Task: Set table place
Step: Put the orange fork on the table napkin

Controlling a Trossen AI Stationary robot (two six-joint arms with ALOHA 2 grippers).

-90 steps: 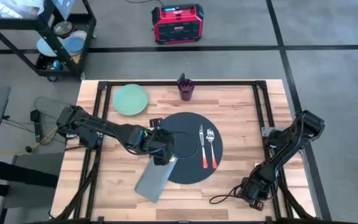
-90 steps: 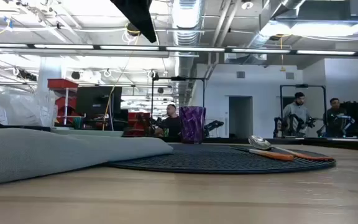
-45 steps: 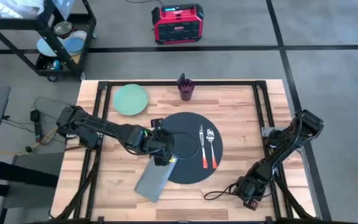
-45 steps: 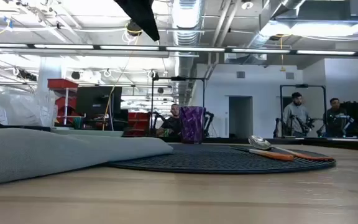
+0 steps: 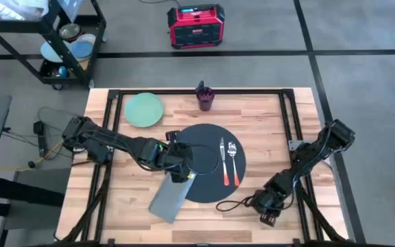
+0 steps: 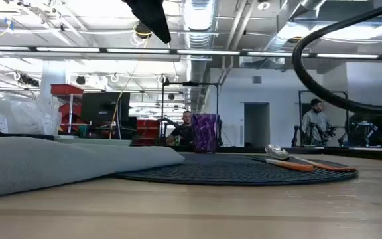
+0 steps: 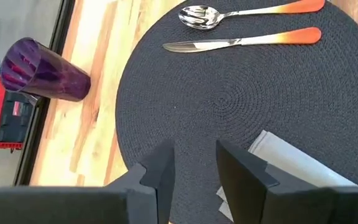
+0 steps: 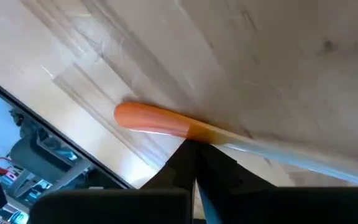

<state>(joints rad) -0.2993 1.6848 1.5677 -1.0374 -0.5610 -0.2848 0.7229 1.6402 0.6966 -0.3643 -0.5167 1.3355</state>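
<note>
The wooden worktop [image 5: 252,116] is seen from above with the round dark grey mat [image 5: 206,137], the place of this task, lying near its middle. On the right part of the mat a knife [image 5: 222,162] and a spoon [image 5: 234,160] with orange handles are laid side by side, close to each other. A grey napkin [image 5: 169,199] lies with one end on the near left edge of the mat and the rest on the wood. A pale green plate [image 5: 144,109] is placed on the far left part of the worktop, well apart from the mat, and a purple cup [image 5: 205,97] stands upright near the far edge, beyond the mat.

The left hand [image 5: 178,167] is held above the left edge of the mat, over the upper end of the napkin. In the left wrist view its two dark fingers [image 7: 163,171] are spread apart and nothing is gripped between them; the napkin corner is seen just beside them.

The right hand [image 5: 269,204] is low at the near right part of the worktop, off the mat. In the right wrist view its fingers [image 8: 188,163] are pressed together on a piece of cutlery with an orange handle [image 8: 154,119], which is carried over the wood.
</note>
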